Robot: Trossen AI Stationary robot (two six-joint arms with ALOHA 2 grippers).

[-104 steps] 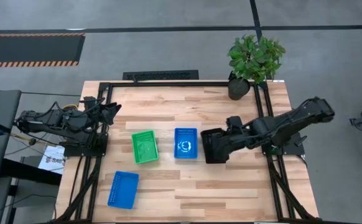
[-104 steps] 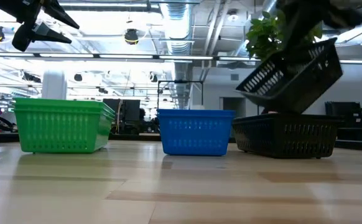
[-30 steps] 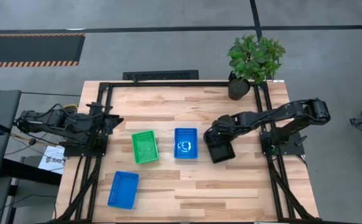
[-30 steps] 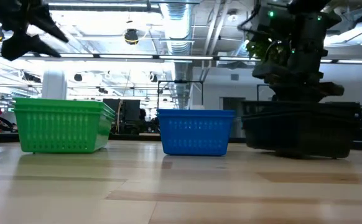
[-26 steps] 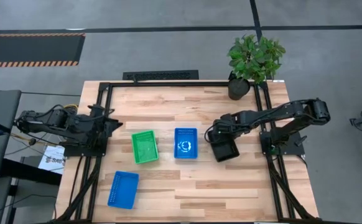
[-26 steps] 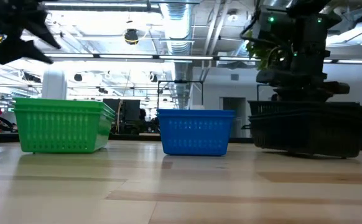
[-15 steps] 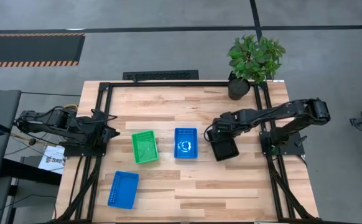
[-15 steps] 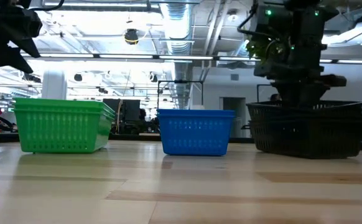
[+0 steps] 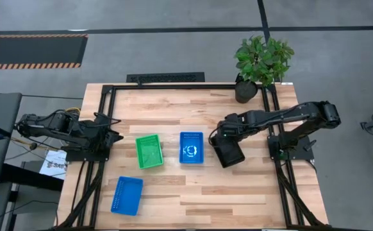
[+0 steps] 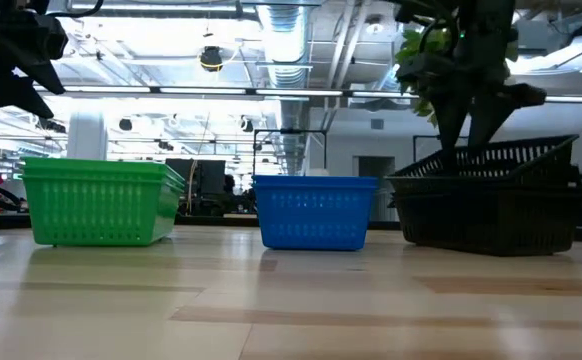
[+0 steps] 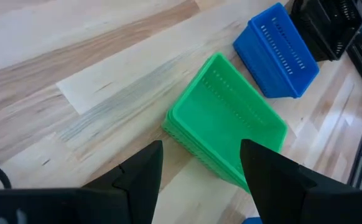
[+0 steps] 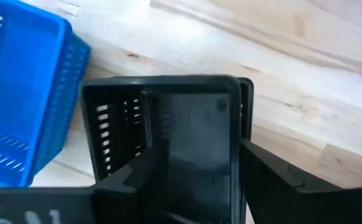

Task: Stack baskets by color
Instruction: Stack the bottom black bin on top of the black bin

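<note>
Even, bright light falls from overhead; the bench point(image 9: 193, 186) shows only soft, short shadows under the baskets in the high view. In the low view, ceiling lights point(image 10: 211, 60) across the upper half glare white, and the black basket point(image 10: 486, 205) at right stands almost as a silhouette. The near wood at the bottom is blurred, out of focus.

Right arm reaches in from the right side toward table centre, wrist angled down, right gripper point(image 9: 225, 137) low with fingers point(image 12: 274, 177) spread apart, the black basket's rim between them. Left arm folded at the left edge, left gripper point(image 9: 113, 137) raised, fingers point(image 11: 145, 171) parted, empty.
</note>
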